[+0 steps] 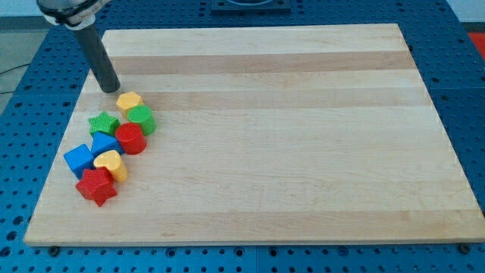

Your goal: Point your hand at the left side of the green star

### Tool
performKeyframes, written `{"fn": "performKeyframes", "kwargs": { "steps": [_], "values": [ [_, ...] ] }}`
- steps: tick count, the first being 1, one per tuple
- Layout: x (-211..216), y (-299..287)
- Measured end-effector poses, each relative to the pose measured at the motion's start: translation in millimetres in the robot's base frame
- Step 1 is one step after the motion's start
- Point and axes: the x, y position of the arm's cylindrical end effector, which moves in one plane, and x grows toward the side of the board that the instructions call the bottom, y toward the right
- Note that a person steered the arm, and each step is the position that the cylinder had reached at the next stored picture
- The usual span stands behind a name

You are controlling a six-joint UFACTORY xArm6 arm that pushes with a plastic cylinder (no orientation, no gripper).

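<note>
The green star (103, 123) lies near the left edge of the wooden board (303, 114), in a tight cluster of blocks. My tip (111, 89) rests on the board above the cluster, a little up and right of the green star and just up-left of a yellow hexagon (129, 101). A green cylinder (142, 118) and a red cylinder (130, 139) sit to the star's right. A blue block (105, 143) touches the star from below.
Lower in the cluster lie a blue cube (79, 161), a yellow heart (111, 164) and a red star (96, 186). The board's left edge (67, 133) is close to the cluster. Blue perforated table surrounds the board.
</note>
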Motion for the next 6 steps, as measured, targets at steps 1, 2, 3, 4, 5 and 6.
{"fn": "performKeyframes", "kwargs": {
  "steps": [1, 2, 3, 4, 5, 6],
  "values": [
    [-0.1, 0.0],
    [-0.3, 0.0],
    [-0.5, 0.0],
    [-17.0, 2.0],
    [-9.7, -29.2],
    [56.8, -47.4]
  ]
}}
